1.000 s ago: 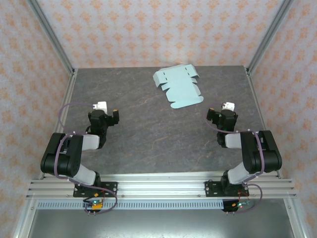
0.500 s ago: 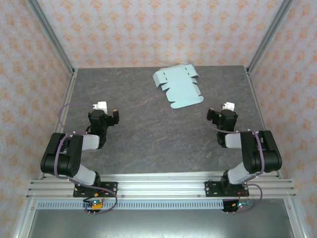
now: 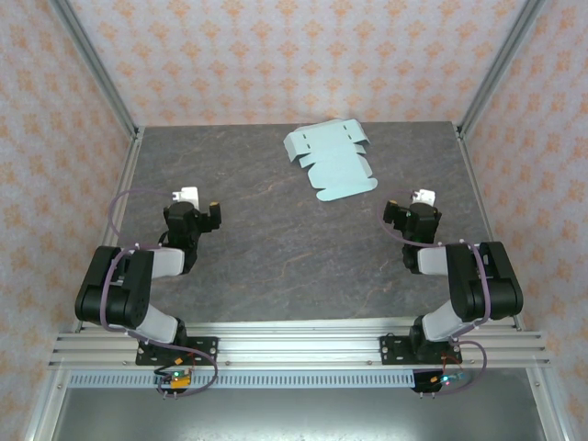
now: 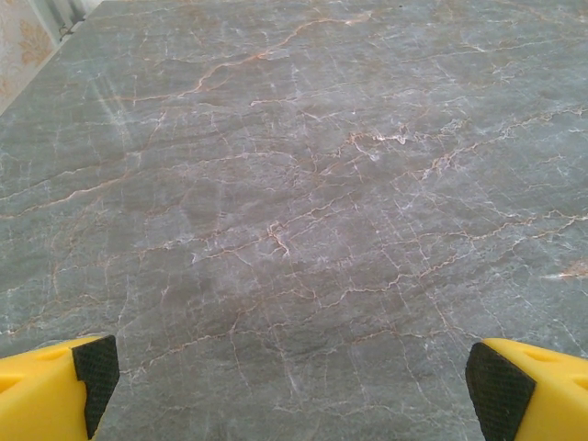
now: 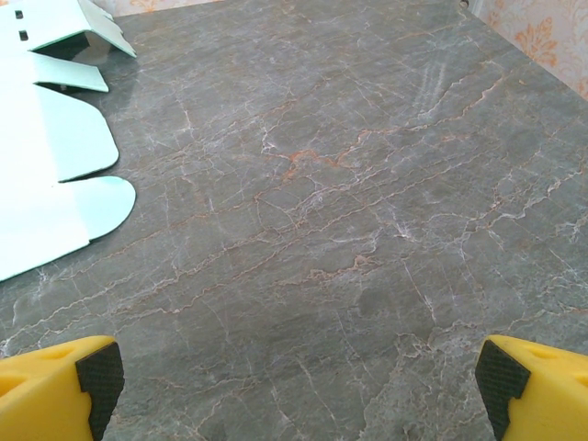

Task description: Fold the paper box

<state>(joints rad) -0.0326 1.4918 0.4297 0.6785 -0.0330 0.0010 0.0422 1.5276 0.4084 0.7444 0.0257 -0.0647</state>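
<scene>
Grey marbled tabletop (image 3: pixel 276 266) between walls (image 3: pixel 276 55) papered in an orange pattern: the paper box (image 3: pixel 331 163), a flat mint-blue die-cut sheet with tabs and rounded flaps, lies ahead and to the left of the right gripper (image 5: pixel 299 381), well apart from it, and farther ahead and to the right of the left gripper (image 4: pixel 294 386). Both grippers hang over bare stone, their yellow, black-padded fingers (image 4: pixel 55 390) spread wide and holding nothing.
</scene>
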